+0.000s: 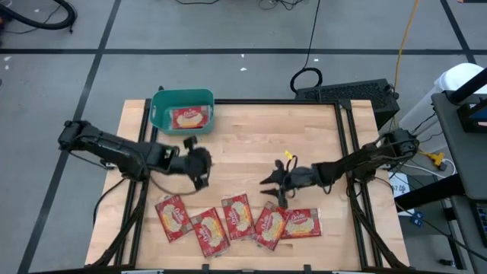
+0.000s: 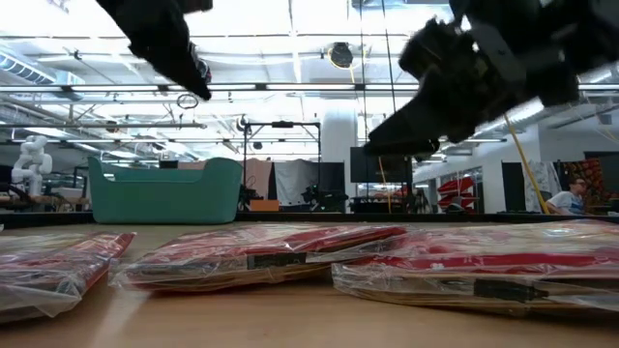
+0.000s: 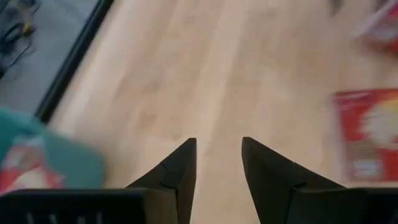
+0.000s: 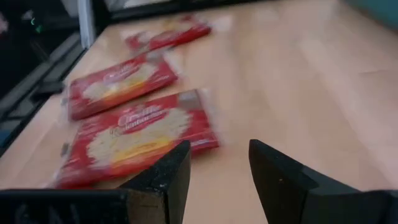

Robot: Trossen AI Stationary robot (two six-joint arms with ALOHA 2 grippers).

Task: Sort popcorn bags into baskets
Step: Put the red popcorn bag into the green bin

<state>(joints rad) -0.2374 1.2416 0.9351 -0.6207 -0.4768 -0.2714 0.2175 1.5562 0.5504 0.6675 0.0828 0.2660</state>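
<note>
The teal basket [image 1: 160, 114] stands at the table's far left with one red popcorn bag [image 1: 189, 118] lying flat inside. Several more red bags [image 1: 237, 216] lie flat in a row along the near edge. My left gripper [image 1: 202, 176] hovers open over bare wood between the basket and the row, with nothing between its fingers [image 3: 217, 146]. Above the right part of the row, my right gripper [image 1: 268, 190] is open too and holds nothing [image 4: 219, 152]; one bag [image 4: 134, 134] lies just ahead of it.
Bare wood lies between the basket [image 2: 164, 190] and the bag row [image 2: 261, 253]. A black frame borders the table's edges [image 1: 346, 152]. Cables and equipment lie on the floor beyond the far edge.
</note>
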